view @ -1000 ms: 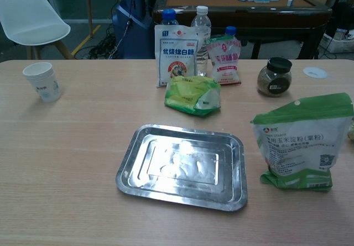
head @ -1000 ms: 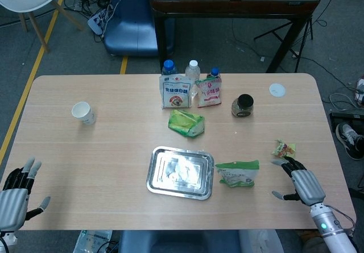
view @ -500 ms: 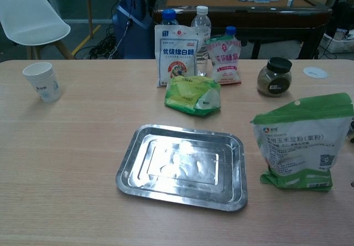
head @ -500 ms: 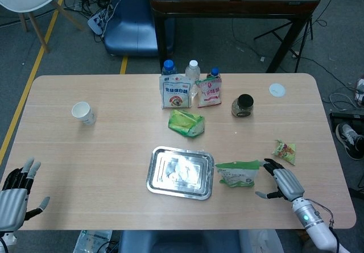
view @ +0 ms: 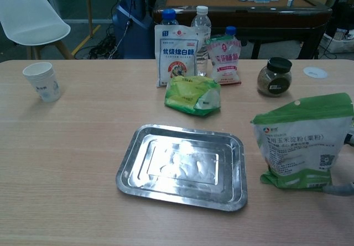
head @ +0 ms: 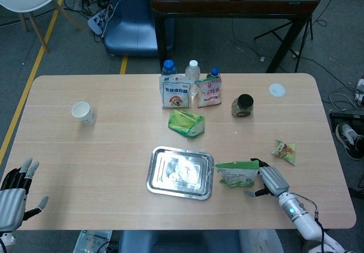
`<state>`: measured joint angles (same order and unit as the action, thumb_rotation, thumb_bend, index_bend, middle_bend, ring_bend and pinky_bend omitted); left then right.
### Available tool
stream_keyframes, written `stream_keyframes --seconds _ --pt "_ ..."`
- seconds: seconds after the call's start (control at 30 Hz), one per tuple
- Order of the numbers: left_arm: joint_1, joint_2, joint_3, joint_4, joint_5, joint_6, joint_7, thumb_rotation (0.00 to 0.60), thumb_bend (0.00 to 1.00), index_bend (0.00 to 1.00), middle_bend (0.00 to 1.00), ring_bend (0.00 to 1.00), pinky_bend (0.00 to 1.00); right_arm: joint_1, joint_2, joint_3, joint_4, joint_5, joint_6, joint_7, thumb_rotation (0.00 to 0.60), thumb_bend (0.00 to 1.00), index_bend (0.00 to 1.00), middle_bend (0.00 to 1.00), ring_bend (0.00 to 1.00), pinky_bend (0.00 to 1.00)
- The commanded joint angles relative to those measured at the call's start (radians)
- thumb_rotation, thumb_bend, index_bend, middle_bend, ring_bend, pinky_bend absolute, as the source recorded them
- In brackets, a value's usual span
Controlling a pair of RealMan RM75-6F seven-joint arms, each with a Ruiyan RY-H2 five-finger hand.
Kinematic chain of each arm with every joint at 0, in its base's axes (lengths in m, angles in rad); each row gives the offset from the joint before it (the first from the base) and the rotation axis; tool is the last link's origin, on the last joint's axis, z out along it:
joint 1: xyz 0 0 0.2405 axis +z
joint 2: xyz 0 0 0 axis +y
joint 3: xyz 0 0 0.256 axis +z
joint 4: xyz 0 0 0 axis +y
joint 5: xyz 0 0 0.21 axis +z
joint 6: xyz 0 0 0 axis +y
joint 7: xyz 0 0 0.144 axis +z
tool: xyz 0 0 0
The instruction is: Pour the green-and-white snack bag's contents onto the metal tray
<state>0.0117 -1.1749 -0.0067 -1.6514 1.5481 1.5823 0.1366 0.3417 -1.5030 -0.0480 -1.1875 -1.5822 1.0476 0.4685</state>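
Behind the wooden table [head: 114,122] sits a dark floor with cables, a white chair at the far left and a dark brown table at the back.

A shiny metal tray [head: 181,172] lies near the middle of the table, a bit toward the near edge. Just to its right stands the green-and-white snack bag [head: 238,173], upright, close to the tray. The right hand [head: 271,181] is right beside this bag, on its right side. Its fingers [head: 253,193] are spread apart. It looks like it may be touching the bag, but I cannot tell for sure, because the chest view only shows a bit of one finger at the edge.

The left hand [head: 14,191] is at the near left corner of the table, well apart from everything. Its fingers are apart and it holds nothing.

A green bag [head: 186,123] lies on the far side of the tray. Further back stand a white bag [head: 176,92], a pink-and-white bag [head: 210,90] and some bottles [head: 193,71]. A jar with a black lid [head: 244,106] is to their right. A paper cup [head: 83,113] stands far to the left. A small snack packet [head: 284,150] lies on the right, near the right hand.
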Motion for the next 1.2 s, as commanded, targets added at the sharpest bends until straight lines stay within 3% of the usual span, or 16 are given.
stream_keyframes --seconds 0.03,0.4,0.7,0.9,1.2 --pt "0.000 -0.001 0.001 0.001 -0.001 -0.002 -0.002 0.600 0.23 0.02 0.00 0.08 0.06 0.009 -0.010 0.002 0.006 0.005 -0.008 -0.008 0.600 0.16 0.21 0.27 0.10 0.15" --pt "0.004 -0.003 0.002 0.013 -0.005 0.000 -0.018 0.600 0.23 0.02 0.00 0.08 0.06 0.034 -0.047 -0.005 0.036 0.006 -0.021 -0.056 0.600 0.44 0.32 0.31 0.14 0.16" --pt "0.005 -0.007 0.003 0.022 -0.007 -0.004 -0.025 0.600 0.23 0.02 0.00 0.08 0.06 0.031 -0.064 -0.009 0.077 0.000 0.014 -0.068 0.600 0.69 0.43 0.39 0.24 0.26" --pt "0.002 -0.009 0.002 0.022 -0.007 -0.009 -0.021 0.600 0.23 0.02 0.00 0.08 0.06 0.028 -0.068 -0.006 0.101 -0.016 0.064 -0.046 0.600 0.73 0.50 0.45 0.30 0.33" --pt "-0.001 -0.010 0.000 0.021 -0.010 -0.012 -0.016 0.600 0.23 0.02 0.00 0.08 0.06 0.028 -0.070 -0.001 0.121 -0.044 0.138 -0.032 0.600 0.73 0.52 0.48 0.33 0.36"
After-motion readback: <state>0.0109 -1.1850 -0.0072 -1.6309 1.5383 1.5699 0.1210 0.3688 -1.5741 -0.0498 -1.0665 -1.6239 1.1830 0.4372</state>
